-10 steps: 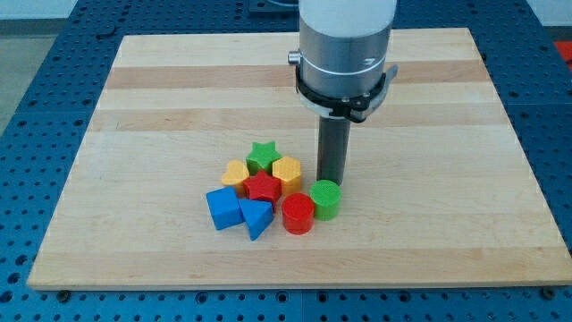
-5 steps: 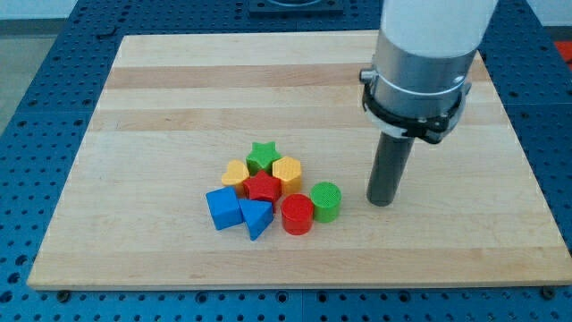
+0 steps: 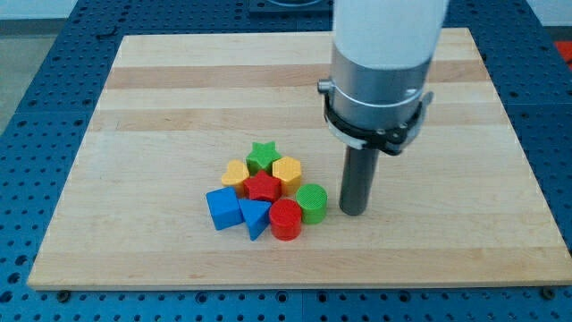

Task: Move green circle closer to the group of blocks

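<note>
My tip rests on the wooden table, just to the view's right of the green circle, with a sliver of bare wood between them as far as I can tell. I carry no hand to clench or release, only this straight dark rod, and it grasps nothing.

The green circle sits at the right end of the group, in the lower middle of the table, nearer the bottom edge than the top. It touches the red cylinder on its lower left and stands just below the yellow hexagon. Further left lie the red star, the green star, the yellow heart, the blue triangle and the blue cube, all packed close together.
</note>
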Motion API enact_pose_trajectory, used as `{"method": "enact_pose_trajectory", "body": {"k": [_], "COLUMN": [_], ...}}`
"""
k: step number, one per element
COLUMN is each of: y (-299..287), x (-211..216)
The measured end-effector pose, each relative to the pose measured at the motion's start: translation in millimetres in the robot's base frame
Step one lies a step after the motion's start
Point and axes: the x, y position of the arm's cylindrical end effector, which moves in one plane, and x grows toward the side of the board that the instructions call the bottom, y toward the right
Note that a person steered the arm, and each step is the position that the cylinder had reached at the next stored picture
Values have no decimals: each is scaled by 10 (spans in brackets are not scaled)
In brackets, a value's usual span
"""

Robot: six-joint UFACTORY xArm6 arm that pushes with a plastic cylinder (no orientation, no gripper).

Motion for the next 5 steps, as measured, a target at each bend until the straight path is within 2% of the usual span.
{"method": "enact_pose_trajectory", "body": {"k": [1,5], "y": [8,-469], "x": [129,82]}}
